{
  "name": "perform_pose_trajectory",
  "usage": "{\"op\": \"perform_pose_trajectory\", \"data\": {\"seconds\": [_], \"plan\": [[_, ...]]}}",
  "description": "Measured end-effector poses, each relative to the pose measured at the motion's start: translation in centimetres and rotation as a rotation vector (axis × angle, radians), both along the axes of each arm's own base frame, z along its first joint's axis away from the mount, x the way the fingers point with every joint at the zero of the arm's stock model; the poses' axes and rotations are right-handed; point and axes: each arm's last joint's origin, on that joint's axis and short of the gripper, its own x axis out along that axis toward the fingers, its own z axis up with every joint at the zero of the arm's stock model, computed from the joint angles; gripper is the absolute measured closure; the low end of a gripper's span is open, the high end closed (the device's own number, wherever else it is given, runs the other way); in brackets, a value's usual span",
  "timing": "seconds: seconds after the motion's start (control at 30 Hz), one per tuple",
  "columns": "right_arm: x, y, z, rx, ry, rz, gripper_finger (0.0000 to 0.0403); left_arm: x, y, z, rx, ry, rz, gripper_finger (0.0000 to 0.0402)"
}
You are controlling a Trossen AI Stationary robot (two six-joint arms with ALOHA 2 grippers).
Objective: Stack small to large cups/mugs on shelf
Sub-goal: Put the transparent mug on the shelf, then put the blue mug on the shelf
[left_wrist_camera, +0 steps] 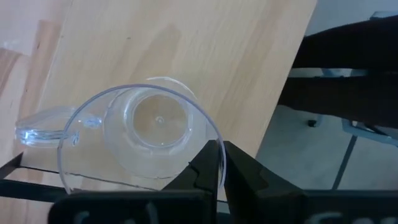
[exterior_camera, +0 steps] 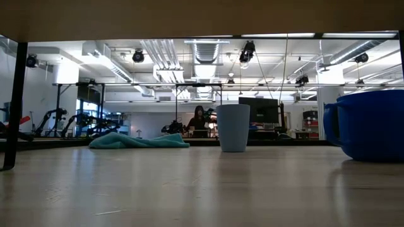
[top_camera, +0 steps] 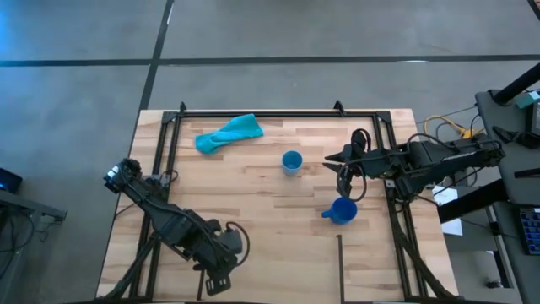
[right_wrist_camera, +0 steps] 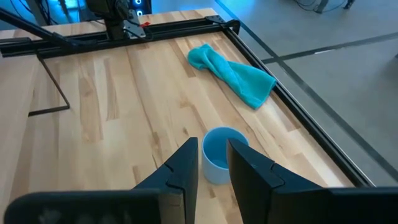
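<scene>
Pincer number one, my left, sits at the counter's near edge toward the left corner, its dark fingers pressed almost together on the thin rim of the clear cup, a smooth see-through vessel with a small handle lying over pale wood. My right pincer hovers near the right edge, fingers narrowly parted and holding nothing, just short of the light blue cup, a plain handleless cylinder standing mid-counter. Glossy and rounded, the dark blue mug stands nearer the near edge, and a crumpled teal cloth lies by the far rail; I can read no writing.
</scene>
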Motion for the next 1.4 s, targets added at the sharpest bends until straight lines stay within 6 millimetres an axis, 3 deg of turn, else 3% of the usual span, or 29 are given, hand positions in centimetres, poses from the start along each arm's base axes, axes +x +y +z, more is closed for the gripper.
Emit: {"op": "perform_pose_trajectory", "data": {"seconds": [1.03, 1.4], "plan": [[0.0, 0.0, 0.0, -0.013, 0.005, 0.007, 0.0323, 1.1, -0.6, -0.7, -0.028, -0.022, 0.027, 0.0401], [0.0, 0.0, 0.0, -0.014, 0.005, 0.008, 0.0323, 1.8, -0.6, -1.6, -0.026, 0.022, 0.052, 0.0323]]}}
